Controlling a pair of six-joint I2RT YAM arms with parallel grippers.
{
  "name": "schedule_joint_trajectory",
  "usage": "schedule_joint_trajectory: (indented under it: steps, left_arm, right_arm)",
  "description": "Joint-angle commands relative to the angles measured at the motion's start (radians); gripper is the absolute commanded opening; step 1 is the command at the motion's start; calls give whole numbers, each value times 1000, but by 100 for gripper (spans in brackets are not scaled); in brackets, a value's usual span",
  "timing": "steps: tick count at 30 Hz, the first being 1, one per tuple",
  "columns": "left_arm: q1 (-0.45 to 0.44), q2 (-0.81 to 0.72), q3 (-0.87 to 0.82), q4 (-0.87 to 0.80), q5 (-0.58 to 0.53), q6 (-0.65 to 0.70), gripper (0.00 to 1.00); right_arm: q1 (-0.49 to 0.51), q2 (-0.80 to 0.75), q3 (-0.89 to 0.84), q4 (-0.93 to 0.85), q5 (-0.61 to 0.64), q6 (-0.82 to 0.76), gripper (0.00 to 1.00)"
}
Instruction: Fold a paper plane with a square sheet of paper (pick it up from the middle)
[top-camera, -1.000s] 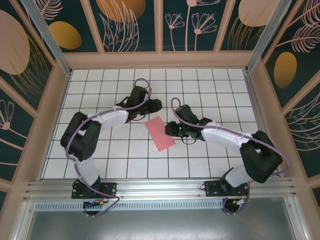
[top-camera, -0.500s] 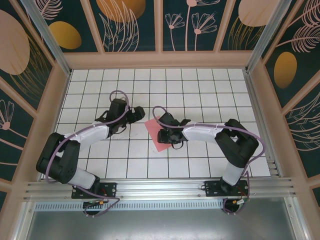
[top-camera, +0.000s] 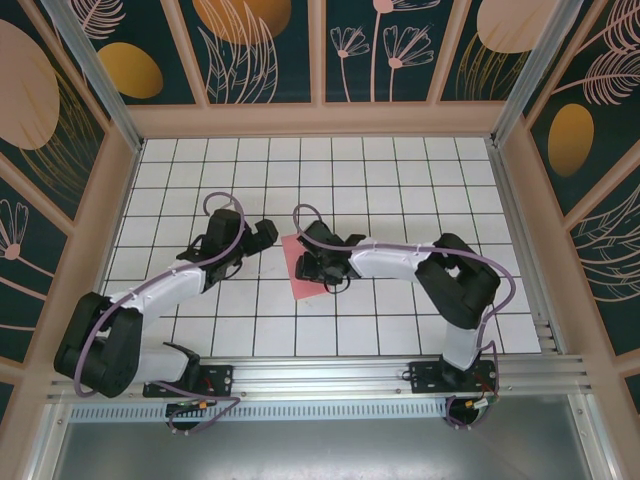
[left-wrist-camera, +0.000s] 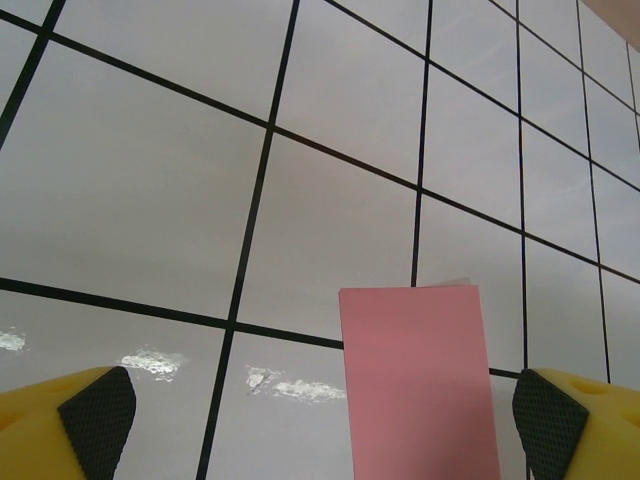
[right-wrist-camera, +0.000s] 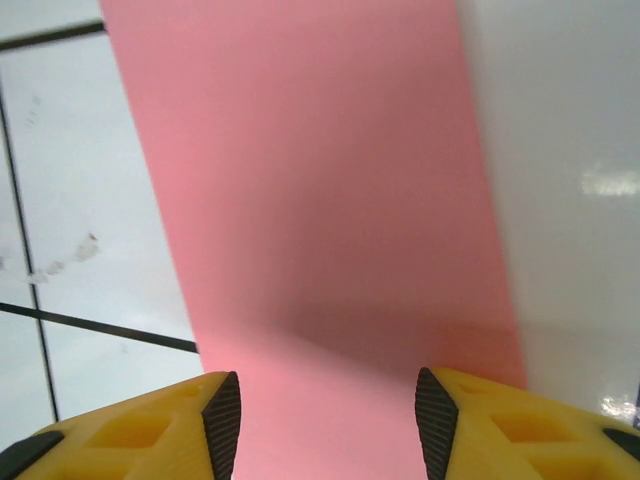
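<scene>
One folded sheet (top-camera: 295, 280), long axis near-far.

- A robot test cell in a lab or workshop, seen from above.
- Two black and white robot arms, the left arm (top-camera: 170, 290) and the right arm (top-camera: 400, 262), are bolted to an aluminium rail (top-camera: 320, 375) at the near edge.
- The tabletop (top-camera: 400, 170) is white, ruled with a black grid.
- Wood-framed wall panels (top-camera: 265, 45), teal with peach flowers and leaves, box it in on three sides.
- Bare metal posts (top-camera: 90, 70) stand at the corners.
</scene>
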Motion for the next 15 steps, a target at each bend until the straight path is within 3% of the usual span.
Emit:
schedule_joint_trajectory:
  steps: [1, 6, 15]
  left_arm:
    - [7, -42, -36, -6, -12, -15, 99]
    - [7, -89, -76, 26, 3, -40, 99]
    - [7, -91, -176, 234, 122, -98, 99]
  right_arm:
    - [-23, -44, 48, -10, 103, -5, 54]
    - [-42, -13, 80, -29, 149, -35, 54]
    - [-61, 138, 193, -3, 58, -131, 50]
